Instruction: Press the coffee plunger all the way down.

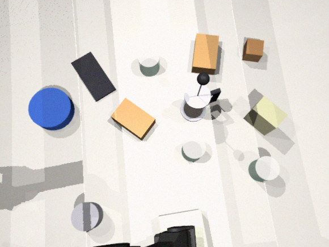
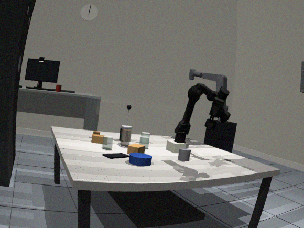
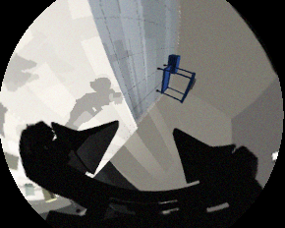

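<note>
Claw (image 3: 143, 146) spread wide, gripping nothing, folded back over the arm's base, well apart from everything on the bench (image 2: 162, 173). Coffee press (image 1: 195, 104) upright mid-bench among boxes and cups, plunger knob (image 1: 203, 78) raised high on its rod, not yet pushed. Likely spread in readiness for reaching the knob.

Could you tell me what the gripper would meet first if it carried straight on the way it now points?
The open gripper aims past the table edge toward the floor, with nothing ahead but a distant blue frame; the way looks free, though depth is unclear.
</note>
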{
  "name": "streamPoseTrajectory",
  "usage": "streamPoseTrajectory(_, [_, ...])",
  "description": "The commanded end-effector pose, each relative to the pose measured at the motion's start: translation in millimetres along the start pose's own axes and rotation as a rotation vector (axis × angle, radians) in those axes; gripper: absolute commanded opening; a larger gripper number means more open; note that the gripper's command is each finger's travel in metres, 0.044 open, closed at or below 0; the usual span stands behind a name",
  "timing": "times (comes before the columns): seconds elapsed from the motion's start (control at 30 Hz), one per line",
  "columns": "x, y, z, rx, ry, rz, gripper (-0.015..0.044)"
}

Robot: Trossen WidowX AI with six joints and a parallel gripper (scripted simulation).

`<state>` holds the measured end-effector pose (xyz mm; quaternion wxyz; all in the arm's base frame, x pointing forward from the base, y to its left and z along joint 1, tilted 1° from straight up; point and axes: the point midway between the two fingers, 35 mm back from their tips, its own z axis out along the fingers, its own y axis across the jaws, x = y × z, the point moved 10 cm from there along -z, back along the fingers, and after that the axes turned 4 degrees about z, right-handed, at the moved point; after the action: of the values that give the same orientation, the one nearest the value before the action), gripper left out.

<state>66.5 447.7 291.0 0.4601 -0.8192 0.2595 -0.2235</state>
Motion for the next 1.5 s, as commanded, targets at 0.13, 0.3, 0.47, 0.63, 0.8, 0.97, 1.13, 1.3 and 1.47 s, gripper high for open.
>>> streamPoseTrajectory(0.13, [127.8,-11.9,11.7,-0.021,0.156,0.374,0.044])
streamPoseTrajectory(0.3, [199.0,-6.3,2.3,-0.039,0.229,0.567,0.044])
streamPoseTrajectory(0.47, [273.9,4.2,-19.7,0.004,0.342,0.835,0.044])
streamPoseTrajectory(0.63, [336.0,21.1,-54.5,0.081,0.455,1.094,0.044])
streamPoseTrajectory(0.8, [390.9,48.0,-103.9,0.192,0.574,1.382,0.044])
streamPoseTrajectory(0.97, [427.4,80.5,-161.9,0.351,0.69,1.669,0.044])
streamPoseTrajectory(1.13, [443.6,113.3,-217.1,0.555,0.788,1.937,0.044])
streamPoseTrajectory(1.3, [445.7,140.3,-261.0,0.772,0.852,2.141,0.044])
streamPoseTrajectory(1.47, [445.0,154.0,-254.3,0.781,0.853,2.148,0.044])
